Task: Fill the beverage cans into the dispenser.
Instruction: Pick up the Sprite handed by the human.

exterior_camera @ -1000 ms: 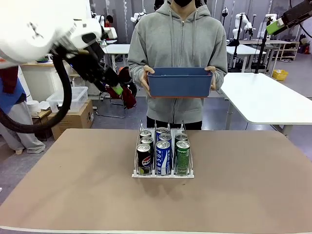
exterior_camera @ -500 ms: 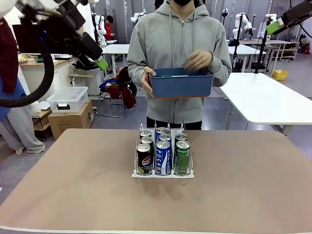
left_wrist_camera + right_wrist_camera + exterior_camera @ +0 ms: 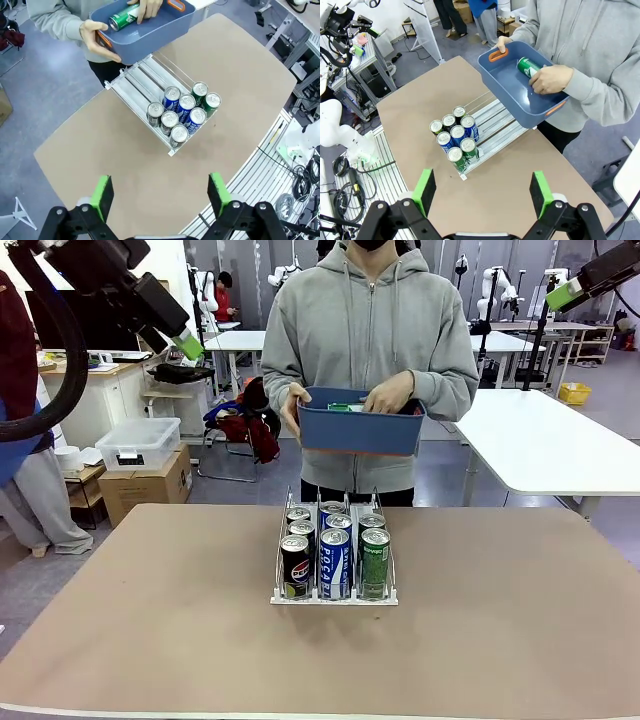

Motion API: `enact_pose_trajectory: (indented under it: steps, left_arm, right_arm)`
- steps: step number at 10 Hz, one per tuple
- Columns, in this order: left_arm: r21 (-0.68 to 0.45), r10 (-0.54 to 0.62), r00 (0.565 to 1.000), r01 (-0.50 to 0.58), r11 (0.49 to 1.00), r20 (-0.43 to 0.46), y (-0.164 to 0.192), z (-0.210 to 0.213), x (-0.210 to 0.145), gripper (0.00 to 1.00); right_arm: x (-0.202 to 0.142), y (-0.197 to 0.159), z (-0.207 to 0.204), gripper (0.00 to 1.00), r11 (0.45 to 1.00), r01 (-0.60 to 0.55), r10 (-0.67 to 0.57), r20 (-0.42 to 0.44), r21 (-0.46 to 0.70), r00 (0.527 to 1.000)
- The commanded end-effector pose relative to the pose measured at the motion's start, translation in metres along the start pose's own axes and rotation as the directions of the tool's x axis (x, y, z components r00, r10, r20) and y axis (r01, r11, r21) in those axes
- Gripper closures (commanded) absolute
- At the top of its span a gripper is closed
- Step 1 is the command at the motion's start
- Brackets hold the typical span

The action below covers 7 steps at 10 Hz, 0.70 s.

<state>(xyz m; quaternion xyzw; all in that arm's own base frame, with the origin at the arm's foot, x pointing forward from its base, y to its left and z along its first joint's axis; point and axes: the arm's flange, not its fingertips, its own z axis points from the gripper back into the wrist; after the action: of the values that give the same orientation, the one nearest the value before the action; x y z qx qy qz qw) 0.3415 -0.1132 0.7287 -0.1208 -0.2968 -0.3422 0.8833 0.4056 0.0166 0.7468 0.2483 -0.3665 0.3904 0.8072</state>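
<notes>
The dispenser [image 3: 283,596] stands mid-table with several beverage cans in its three lanes: black ones [image 3: 295,565] left, blue ones [image 3: 334,562] in the middle, green ones [image 3: 374,562] right. Its rear rails [image 3: 145,82] are bare. Behind it a person holds a blue tub [image 3: 360,430], one hand on a green can [image 3: 122,17] lying inside. My left gripper [image 3: 160,195] hangs open high above the table, at the upper left in the front view [image 3: 185,343]. My right gripper [image 3: 482,192] is open too, high above the cans [image 3: 455,137] and the tub [image 3: 515,95].
The person stands at the table's far edge. The brown tabletop [image 3: 150,620] is bare around the dispenser. A white table [image 3: 540,440] stands behind on the right; boxes [image 3: 140,445] sit on the floor at the left.
My left arm has risen and swung toward the upper left. The person took one hand off the tub's rim and put it into the tub on a green can; the tub dropped slightly.
</notes>
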Motion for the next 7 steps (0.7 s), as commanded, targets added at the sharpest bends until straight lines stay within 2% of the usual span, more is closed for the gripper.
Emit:
enact_pose_trajectory:
  steps: [1, 7]
  left_arm:
    - [-0.011, -0.002, 1.0, 0.002, 1.0, -0.011, 0.0002, -0.0068, 0.0013, 0.0]
    - [-0.011, -0.002, 1.0, 0.002, 1.0, -0.011, 0.0002, -0.0068, 0.0013, 0.0]
  right_arm:
    - [-0.0006, 0.0002, -0.0006, 0.0, 1.0, 0.001, -0.001, -0.001, 0.001, 1.0]
    - [-0.0006, 0.0002, -0.0006, 0.0, 1.0, 0.001, -0.001, -0.001, 0.001, 1.0]
